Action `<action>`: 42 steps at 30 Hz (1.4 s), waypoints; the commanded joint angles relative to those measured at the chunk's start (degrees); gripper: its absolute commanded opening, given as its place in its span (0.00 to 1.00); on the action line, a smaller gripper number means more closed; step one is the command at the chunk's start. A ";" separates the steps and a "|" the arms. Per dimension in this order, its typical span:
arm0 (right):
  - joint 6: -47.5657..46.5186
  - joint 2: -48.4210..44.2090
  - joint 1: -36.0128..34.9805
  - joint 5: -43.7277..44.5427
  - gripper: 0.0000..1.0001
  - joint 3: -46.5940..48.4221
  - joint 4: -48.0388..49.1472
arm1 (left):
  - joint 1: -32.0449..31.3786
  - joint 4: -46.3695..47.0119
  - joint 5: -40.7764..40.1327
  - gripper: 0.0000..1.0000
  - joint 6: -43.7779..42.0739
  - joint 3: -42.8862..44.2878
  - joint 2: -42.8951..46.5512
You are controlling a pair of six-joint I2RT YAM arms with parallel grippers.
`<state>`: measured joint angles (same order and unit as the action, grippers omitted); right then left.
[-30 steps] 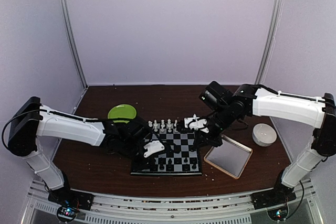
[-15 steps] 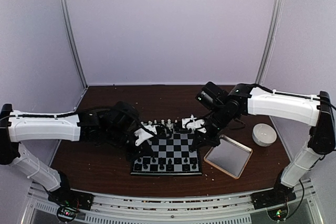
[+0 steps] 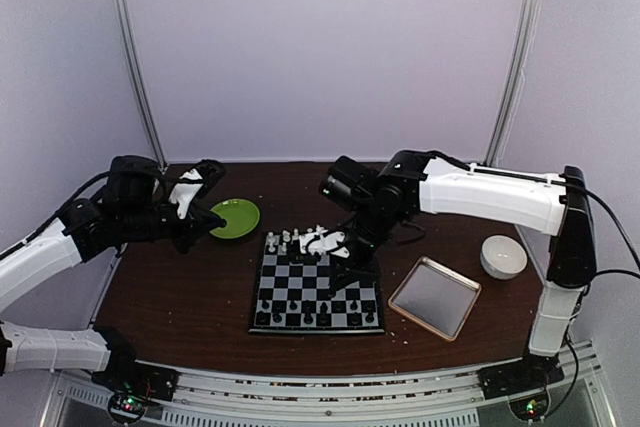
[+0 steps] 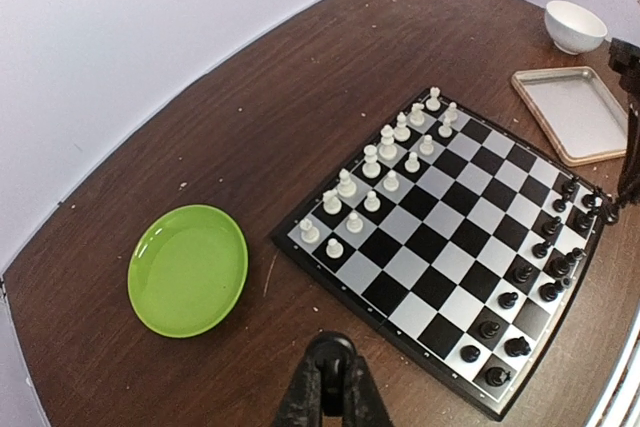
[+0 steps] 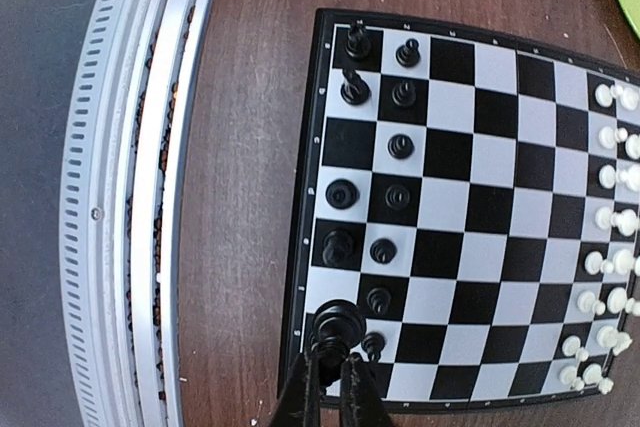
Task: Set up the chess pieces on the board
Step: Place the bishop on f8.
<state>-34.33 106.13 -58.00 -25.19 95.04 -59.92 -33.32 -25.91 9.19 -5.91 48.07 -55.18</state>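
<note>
The board [image 3: 318, 292] lies mid-table. White chess pieces [image 3: 295, 240] line its far edge and black ones [image 3: 310, 317] its near edge. My left gripper [image 3: 208, 213] hangs high at the left, beside the green plate, clear of the board [image 4: 450, 217]. It [image 4: 335, 372] is shut on a small black piece [image 4: 333, 349]. My right gripper [image 3: 345, 269] hovers over the board. In the right wrist view it [image 5: 335, 359] is shut on a round-based black piece [image 5: 338, 322], above a corner of the black back row [image 5: 400, 147]. The white rows [image 5: 610, 217] stand opposite.
A green plate [image 3: 233, 217] sits left of the board. A tan-rimmed metal tray [image 3: 435, 297] lies right of it, with a white bowl [image 3: 503, 255] beyond. The metal rail [image 5: 130, 197] runs along the table's near edge.
My left arm has pulled off the board, swung far left and risen, its jaws closing. My right gripper has moved left over the board, still shut on its black piece.
</note>
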 commanded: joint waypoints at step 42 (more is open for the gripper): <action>3.55 33.68 -7.48 6.12 0.03 35.47 -13.20 | 1.89 2.44 -2.55 0.00 -0.42 -2.20 4.82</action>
<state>-31.44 138.87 -65.12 -20.43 129.10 -73.45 -31.86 -25.52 6.44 -5.74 46.50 -51.05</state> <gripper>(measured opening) 0.064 0.033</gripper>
